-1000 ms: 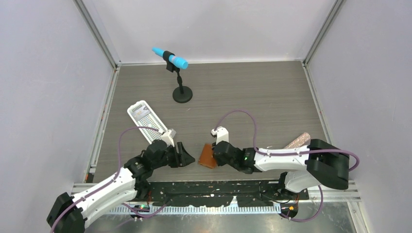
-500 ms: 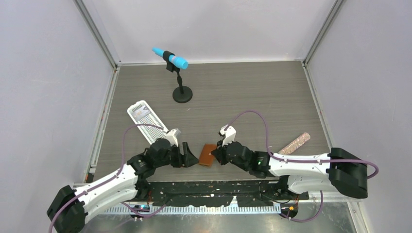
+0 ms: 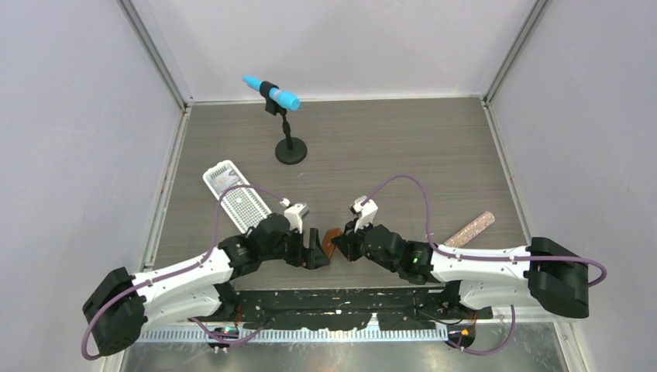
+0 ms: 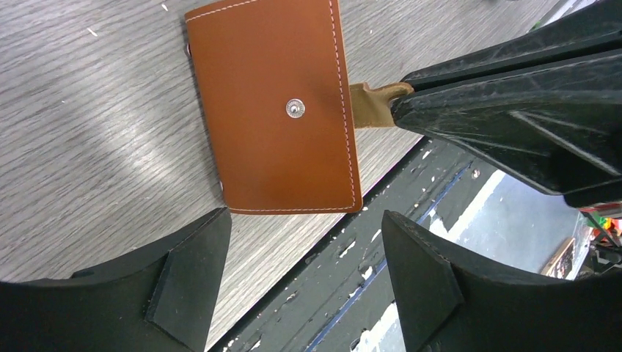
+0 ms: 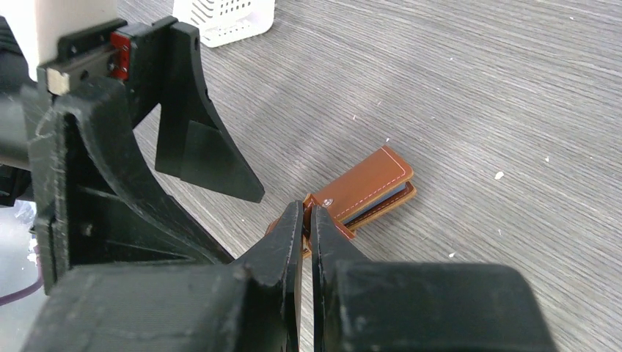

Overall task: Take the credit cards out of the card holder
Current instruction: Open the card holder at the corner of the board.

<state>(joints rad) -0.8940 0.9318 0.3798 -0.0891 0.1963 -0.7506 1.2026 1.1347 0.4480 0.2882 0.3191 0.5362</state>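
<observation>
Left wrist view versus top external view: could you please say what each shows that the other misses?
Only the left wrist: the card holder's snap stud, white stitching, and tab pinched by the shut right pincer. Only the top external: the blue microphone on its stand and the white perforated tray. Both: the closed card holder between the right pincer and the open left pincer.

left claw (image 4: 302,246) spread, right claw (image 5: 308,214) pinched
</observation>
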